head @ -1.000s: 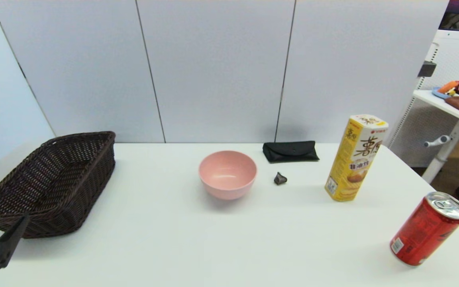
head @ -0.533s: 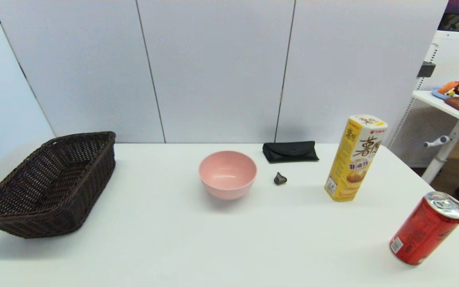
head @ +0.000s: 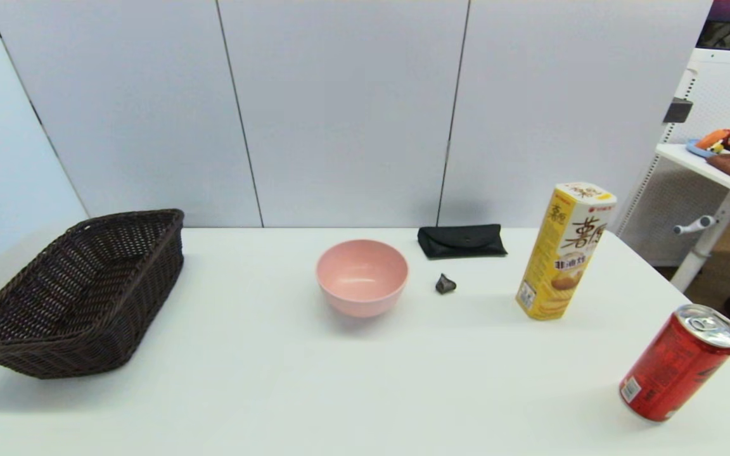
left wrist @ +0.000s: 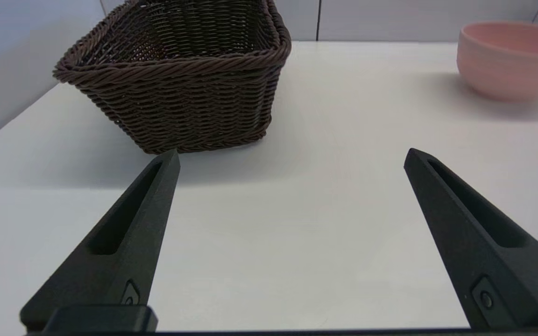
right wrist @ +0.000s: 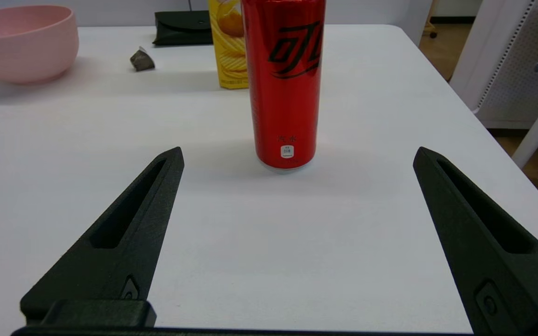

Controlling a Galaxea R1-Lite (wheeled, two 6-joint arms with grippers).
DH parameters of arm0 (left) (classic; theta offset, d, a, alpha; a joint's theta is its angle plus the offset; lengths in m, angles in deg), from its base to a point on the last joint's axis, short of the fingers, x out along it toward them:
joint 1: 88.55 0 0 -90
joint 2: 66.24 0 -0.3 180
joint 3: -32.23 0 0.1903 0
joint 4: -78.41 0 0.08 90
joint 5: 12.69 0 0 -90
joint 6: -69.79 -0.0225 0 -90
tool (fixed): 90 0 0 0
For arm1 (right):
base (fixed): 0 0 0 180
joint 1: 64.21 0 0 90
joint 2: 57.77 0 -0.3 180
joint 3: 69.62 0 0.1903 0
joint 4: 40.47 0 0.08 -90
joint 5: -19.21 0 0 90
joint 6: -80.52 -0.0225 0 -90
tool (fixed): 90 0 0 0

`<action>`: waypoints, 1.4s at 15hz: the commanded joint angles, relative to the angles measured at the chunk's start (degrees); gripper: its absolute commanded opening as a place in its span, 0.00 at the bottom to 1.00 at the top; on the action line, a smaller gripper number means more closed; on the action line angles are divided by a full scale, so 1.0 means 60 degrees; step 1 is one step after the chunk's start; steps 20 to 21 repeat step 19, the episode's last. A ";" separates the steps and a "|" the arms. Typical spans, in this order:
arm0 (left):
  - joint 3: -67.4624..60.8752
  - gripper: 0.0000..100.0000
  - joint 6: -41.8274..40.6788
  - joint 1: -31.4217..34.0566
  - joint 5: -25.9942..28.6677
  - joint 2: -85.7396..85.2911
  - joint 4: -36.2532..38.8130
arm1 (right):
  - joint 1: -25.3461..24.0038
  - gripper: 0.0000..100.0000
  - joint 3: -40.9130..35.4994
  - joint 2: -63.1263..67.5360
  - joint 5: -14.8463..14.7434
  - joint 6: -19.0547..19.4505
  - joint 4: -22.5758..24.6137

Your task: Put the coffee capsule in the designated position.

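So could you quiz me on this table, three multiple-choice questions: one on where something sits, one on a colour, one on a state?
1. Where does the tiny dark grey capsule lie?
A. inside the dark wicker basket
B. on the white table, between the pink round bowl and the tall yellow snack box
C. on the flat black pouch

2. What colour is the drink can?
A. blue
B. green
C. red

3. How is the left tool?
A. open, holding nothing
B. shut on the capsule
C. shut on the bowl

Answers: 1 B, bare table surrounds it; 2 C, its body is red; 3 A, its fingers stand wide apart.
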State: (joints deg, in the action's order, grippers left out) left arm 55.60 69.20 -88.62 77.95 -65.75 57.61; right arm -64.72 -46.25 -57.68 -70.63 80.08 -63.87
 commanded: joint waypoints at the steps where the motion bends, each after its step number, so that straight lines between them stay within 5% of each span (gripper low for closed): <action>1: -0.0176 1.00 0.0275 -0.0002 -0.0223 -0.0096 0.0013 | -0.0003 1.00 0.0000 0.0013 0.0003 0.0000 0.0004; 21: -0.0176 1.00 0.0290 -0.0002 -0.0223 -0.0096 0.0013 | -0.0003 1.00 0.0000 0.0013 -0.0290 -0.0191 0.0004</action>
